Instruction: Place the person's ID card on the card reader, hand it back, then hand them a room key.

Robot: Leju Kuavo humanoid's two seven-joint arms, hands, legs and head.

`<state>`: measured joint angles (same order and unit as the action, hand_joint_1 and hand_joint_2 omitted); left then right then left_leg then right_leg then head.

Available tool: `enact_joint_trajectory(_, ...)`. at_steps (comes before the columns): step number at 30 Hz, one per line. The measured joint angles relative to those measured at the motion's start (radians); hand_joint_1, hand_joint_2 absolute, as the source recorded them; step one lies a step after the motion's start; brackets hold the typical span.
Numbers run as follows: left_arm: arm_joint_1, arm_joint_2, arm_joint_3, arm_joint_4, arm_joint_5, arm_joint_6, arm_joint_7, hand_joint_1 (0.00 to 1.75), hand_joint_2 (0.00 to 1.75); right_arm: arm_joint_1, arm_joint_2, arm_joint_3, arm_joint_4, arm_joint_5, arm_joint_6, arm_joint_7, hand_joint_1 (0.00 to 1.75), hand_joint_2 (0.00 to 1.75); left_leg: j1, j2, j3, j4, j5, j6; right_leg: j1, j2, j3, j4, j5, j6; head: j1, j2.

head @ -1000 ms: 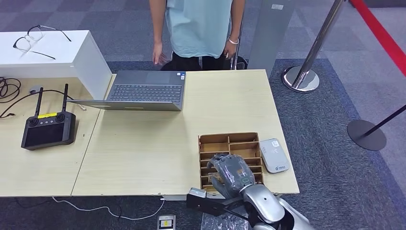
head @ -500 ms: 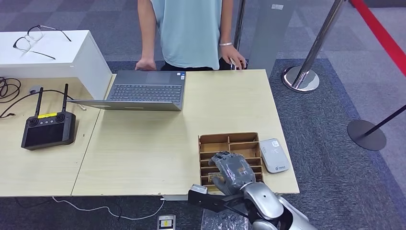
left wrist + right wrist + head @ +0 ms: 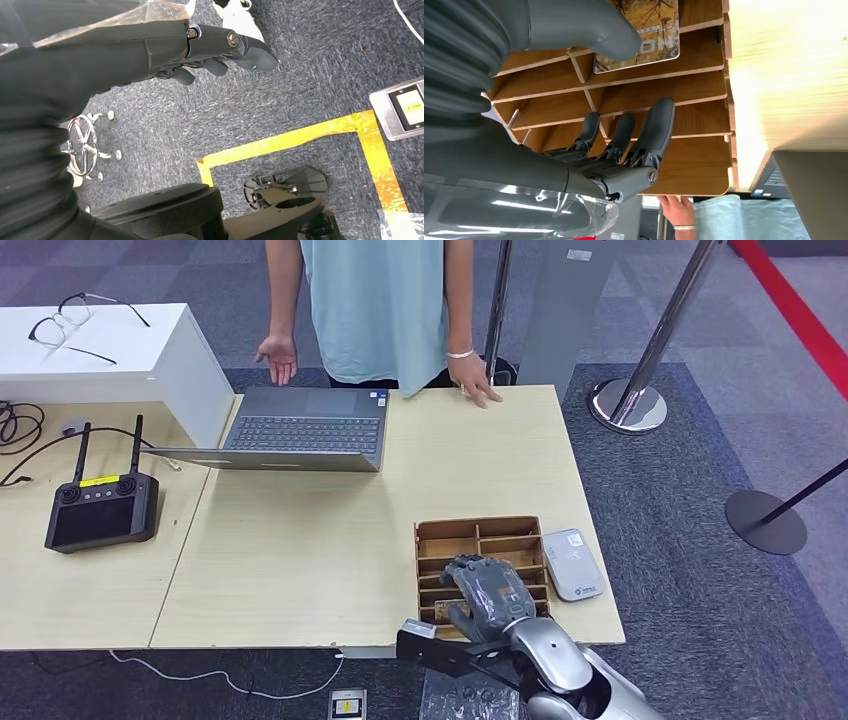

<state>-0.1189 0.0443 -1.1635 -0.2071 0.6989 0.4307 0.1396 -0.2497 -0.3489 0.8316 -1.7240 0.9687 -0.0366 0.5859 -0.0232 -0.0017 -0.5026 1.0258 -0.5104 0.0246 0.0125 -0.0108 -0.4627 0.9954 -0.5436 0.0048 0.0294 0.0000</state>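
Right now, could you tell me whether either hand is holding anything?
Nothing is held: the right hand hovers with fingers apart over the wooden tray, and the left hand hangs free.

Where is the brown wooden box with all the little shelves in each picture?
Head view: the wooden box sits near the table's front right, under the right hand.
Right wrist view: the box spreads behind the hand's fingers.
Left wrist view: not in it.
Shared landmark: the laptop, also in the right wrist view.
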Motion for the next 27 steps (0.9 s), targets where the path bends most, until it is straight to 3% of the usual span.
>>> enact_joint_trajectory(27, 0.000, 0.000, 0.000, 0.000, 0.009, 0.001, 0.004, 0.00, 1.75, 0.026, -0.024, -0.024, -0.069, 0.043, -0.009, 0.020, 0.77, 1.75, 0.000, 0.000, 0.000, 0.000, 0.000, 0.000, 0.000, 0.000, 0.000, 0.000, 0.000, 0.000, 0.000, 0.000)
